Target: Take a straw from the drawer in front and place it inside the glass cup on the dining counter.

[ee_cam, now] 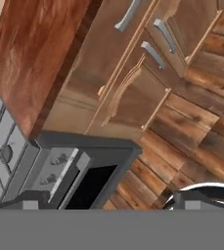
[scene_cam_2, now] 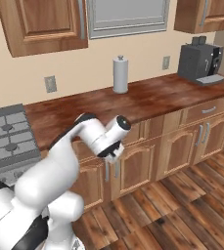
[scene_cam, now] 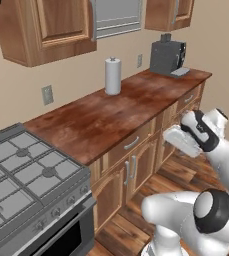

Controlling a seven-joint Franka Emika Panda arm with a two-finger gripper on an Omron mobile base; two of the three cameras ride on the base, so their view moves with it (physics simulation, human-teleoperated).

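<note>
Rising from the lower right of the left base view, the arm is seen with its gripper [scene_cam: 172, 138] at the right of centre, just in front of the cabinet fronts. The drawer [scene_cam: 132, 143] is shut under the wood top [scene_cam: 111, 117], left of the gripper. In the right base view the gripper [scene_cam_2: 114, 155] is pointed downward at the centre. In the hand view the fingertips [ee_cam: 35, 201] are spread wide at the bottom with nothing held, and the drawer [ee_cam: 108, 29] is shown closed at the top.
</note>
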